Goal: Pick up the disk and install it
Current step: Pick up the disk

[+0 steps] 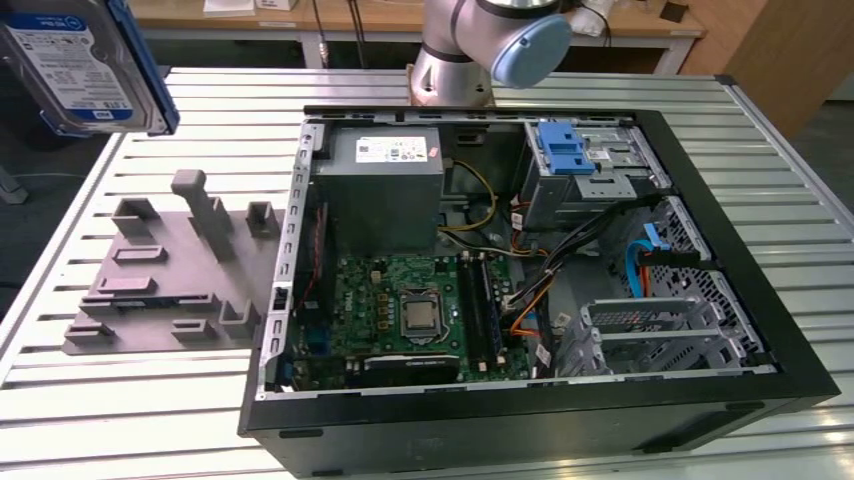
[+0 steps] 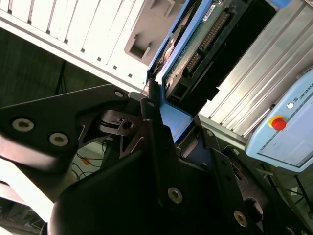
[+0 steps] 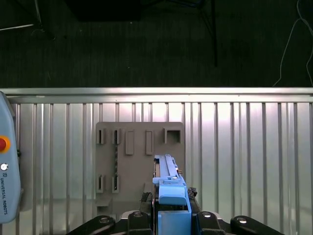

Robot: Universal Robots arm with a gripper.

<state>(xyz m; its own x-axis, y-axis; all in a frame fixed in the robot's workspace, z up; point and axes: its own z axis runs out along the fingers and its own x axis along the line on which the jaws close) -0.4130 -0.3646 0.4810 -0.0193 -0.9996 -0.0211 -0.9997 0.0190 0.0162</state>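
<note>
Carry | jaws clamped on disk (image 3: 168, 183), edge-on between them | fixture (image 3: 139, 161) well below jaws, case (image 1: 534, 430) off to the side | you'll want it square, grip firm, no twisting.

Fine print, too small to make out, on the blue-and-white label (image 1: 67, 62) across the disk (image 1: 114, 110), upper left of the exterior view. More tiny print on the white sticker (image 1: 384, 150) atop the grey box (image 1: 387, 200), upper middle. Capital lettering near the red button on the pale-blue teach pendant (image 3: 7, 196) in the first wrist view.
</note>
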